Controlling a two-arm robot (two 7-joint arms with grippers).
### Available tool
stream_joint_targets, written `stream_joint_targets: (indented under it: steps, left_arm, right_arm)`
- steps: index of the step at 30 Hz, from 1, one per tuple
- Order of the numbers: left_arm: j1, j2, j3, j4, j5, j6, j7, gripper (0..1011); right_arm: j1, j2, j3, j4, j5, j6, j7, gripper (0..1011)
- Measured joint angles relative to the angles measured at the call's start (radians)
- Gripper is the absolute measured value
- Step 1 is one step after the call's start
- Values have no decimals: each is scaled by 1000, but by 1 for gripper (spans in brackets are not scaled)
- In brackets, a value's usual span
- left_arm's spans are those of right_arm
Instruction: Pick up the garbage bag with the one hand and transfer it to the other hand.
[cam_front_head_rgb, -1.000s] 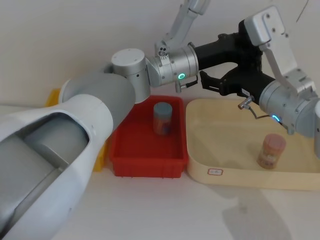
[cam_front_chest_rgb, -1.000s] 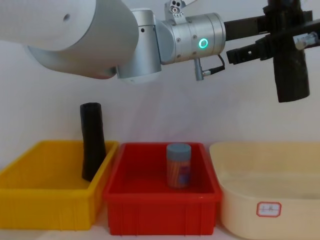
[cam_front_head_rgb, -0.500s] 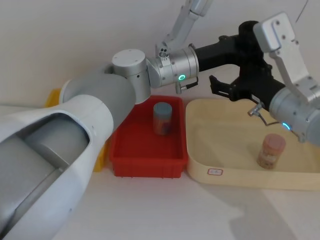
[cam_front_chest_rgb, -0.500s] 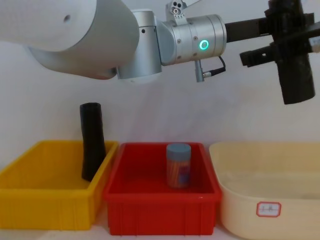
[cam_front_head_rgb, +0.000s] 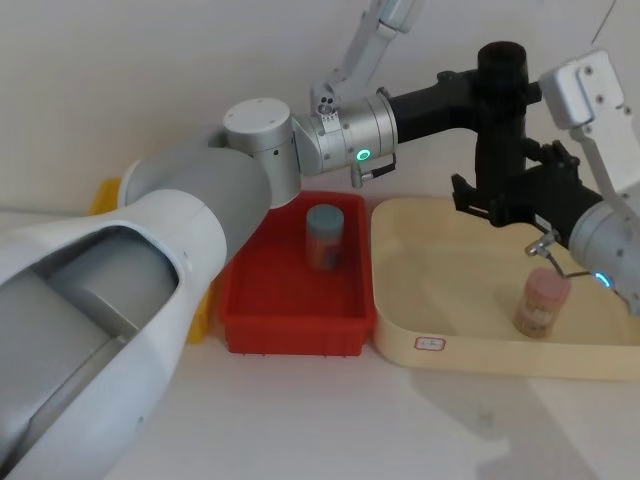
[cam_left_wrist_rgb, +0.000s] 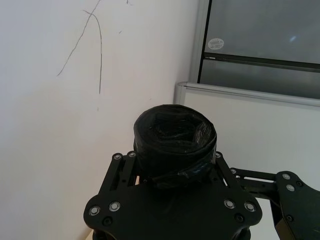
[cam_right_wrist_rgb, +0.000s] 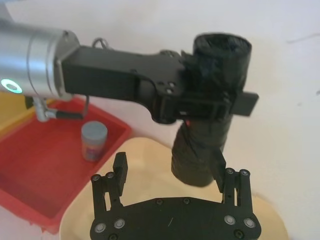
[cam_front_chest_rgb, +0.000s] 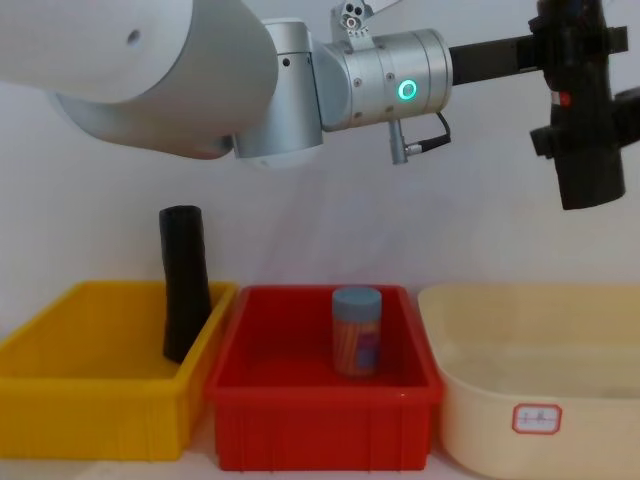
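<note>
head: high, looking down | chest: low, side-on | wrists: close-up | head+chest share: red bin (cam_front_head_rgb: 295, 335)

White tabletop (cam_front_head_rgb: 330, 430) fills the lower part of the head view. Three containers sit directly on it, side by side in one row. In the chest view, the yellow bin (cam_front_chest_rgb: 90, 425) is at lower left and the red bin (cam_front_chest_rgb: 320, 430) at lower centre, just beside it. The cream tray (cam_front_chest_rgb: 480, 440) is at lower right, just beside the red bin.
</note>
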Motion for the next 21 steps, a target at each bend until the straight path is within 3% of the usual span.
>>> stream_joint_targets:
  steps: [9, 21]
  left_arm:
    - [0, 0, -1, 0, 0, 0, 0, 466]
    - [0, 0, -1, 0, -1, 0, 0, 466]
  right_arm:
    - [-9, -9, 11, 7, -15, 56, -20, 1002]
    - [38, -46, 19, 92, -36, 98, -49, 1001]
